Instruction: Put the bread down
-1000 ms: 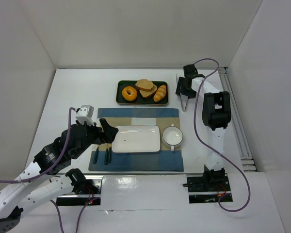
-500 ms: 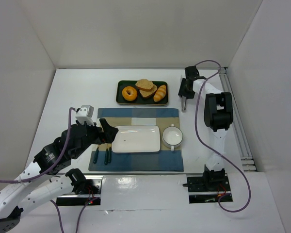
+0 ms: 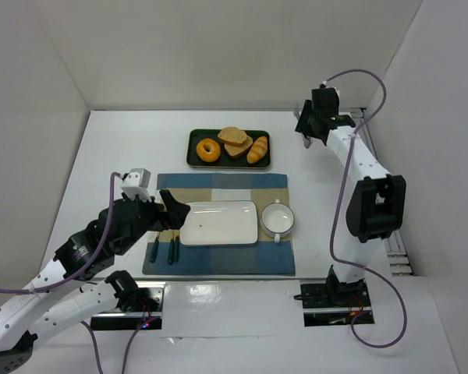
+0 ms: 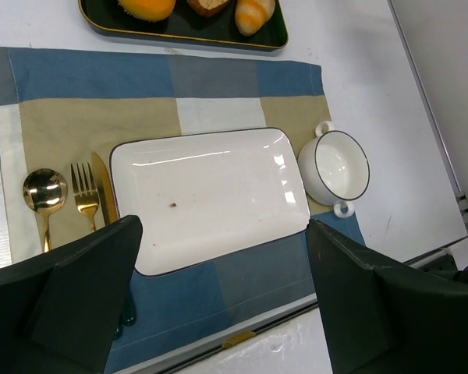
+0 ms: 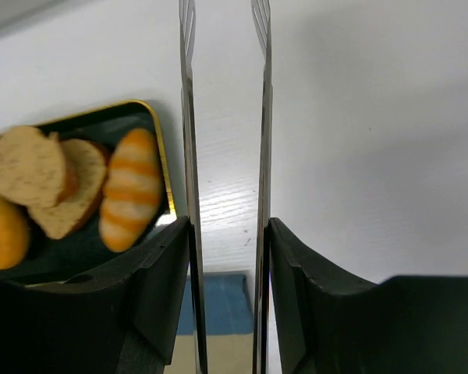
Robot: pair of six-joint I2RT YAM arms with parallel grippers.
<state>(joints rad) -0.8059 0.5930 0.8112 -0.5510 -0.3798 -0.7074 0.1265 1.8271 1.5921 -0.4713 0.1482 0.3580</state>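
The right pincer (image 5: 226, 234) is gripping metal tongs (image 5: 188, 93), whose blades are standing slightly apart. The bread (image 5: 27, 167) is lying in the dark tray (image 3: 194, 160), beside the croissant (image 5: 129, 187). Squeezing lightly should be leaving room for straddling one slice.

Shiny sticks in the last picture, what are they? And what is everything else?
They are metal tongs, gripped by the right gripper, the pinching hand of a robot arm. Two such arms stand at a table. One picture looks down from above; the other two come from cameras on the arms' wrists. The left gripper is open and empty above a white plate on a checked mat. Beside the plate sit a bowl and a gold spoon, fork and knife. Farther back, a dark tray holds bread, a doughnut and a croissant.
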